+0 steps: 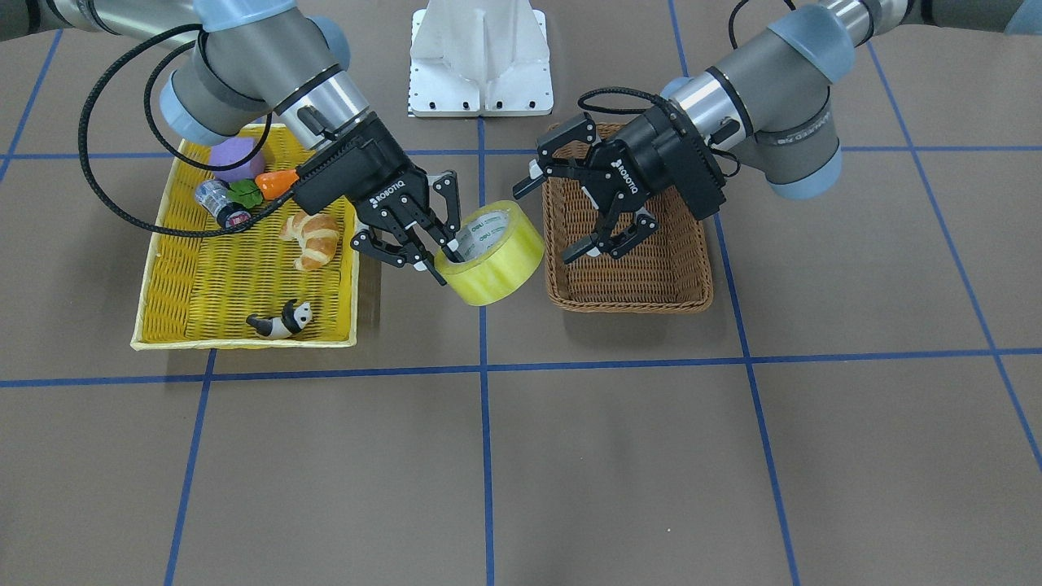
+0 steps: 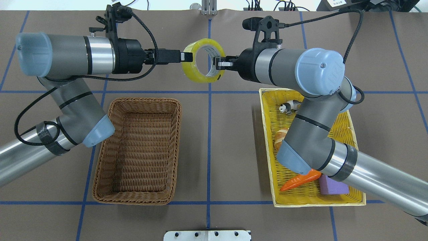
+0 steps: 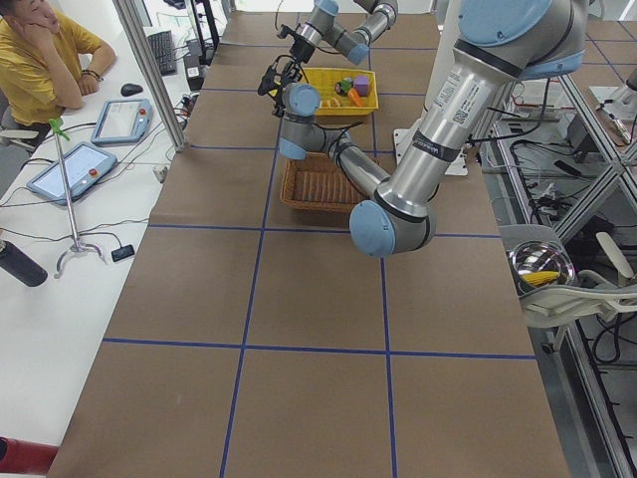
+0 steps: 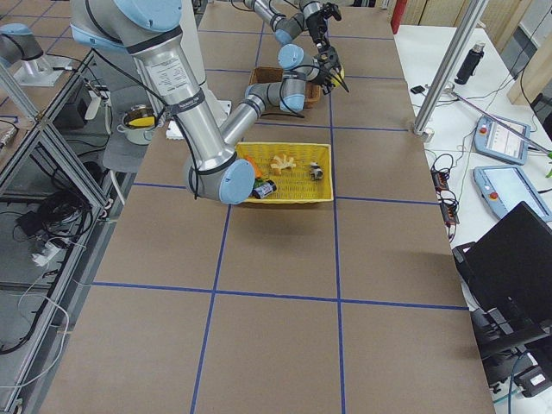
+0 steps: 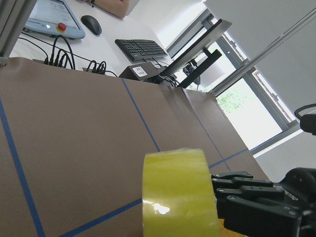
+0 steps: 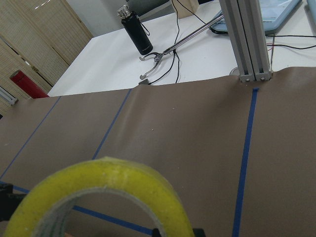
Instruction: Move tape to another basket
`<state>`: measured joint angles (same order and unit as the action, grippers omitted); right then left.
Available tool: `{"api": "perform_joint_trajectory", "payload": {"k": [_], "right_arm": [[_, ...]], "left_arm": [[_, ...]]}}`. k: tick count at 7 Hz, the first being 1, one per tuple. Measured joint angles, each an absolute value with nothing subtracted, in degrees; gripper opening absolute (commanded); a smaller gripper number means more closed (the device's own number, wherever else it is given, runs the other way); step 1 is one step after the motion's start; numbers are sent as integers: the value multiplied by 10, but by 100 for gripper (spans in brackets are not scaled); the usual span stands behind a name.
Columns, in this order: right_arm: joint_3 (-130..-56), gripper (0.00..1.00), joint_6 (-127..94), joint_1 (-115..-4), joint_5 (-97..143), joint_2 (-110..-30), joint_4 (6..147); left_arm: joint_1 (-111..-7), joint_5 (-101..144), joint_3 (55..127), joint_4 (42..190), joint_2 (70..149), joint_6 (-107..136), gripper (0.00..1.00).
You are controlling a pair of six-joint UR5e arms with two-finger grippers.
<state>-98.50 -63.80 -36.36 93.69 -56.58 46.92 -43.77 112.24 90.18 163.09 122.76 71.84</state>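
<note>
Aloft between 2 baskets, the tape (image 1: 492,256) hangs clear of the brown table (image 1: 570,456). It is pinched by the right gripper (image 1: 446,259), whose fingers clamp the roll's wall, 1 inside the whitish core and 1 on the yellow outside. Facing it, the left gripper (image 1: 551,218) is spread wide and grips nothing. Its fingertips are just beside the roll's opposite side; whether they touch cannot be told. The brown wicker basket (image 2: 143,99) sits on the left of the table, and the yellow basket (image 1: 220,285) sits on the right. The yellow basket holds a croissant toy (image 1: 312,238), a panda figure (image 1: 281,320), a toy carrot (image 1: 277,183), a purple block (image 1: 236,156) and a small cylinder (image 1: 220,203).
</note>
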Motion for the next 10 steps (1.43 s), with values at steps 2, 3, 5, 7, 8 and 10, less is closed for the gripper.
{"api": "perform_joint_trajectory", "payload": {"k": [2,3,5,7,8,10], "right_arm": [[-986,0,-638,-359,936,-562,470],[-986,0,-638,-359,936,-561,469],[-986,50,-636,-359,936,-559,469],[-988,100,-637,-357,930,-559,466],[-993,100,-637,-358,929,-563,467],[-1004,100,-638,-366,952,-569,471]], "left_arm": [[-436,1120,897,1631,1229,722,92],[-436,1120,894,1631,1230,723,49],[-435,1120,894,1632,1231,727,0],[-435,1120,894,1631,1230,728,0],[-435,1120,894,1631,1230,729,0],[-436,1120,889,1631,1226,729,0]]}}
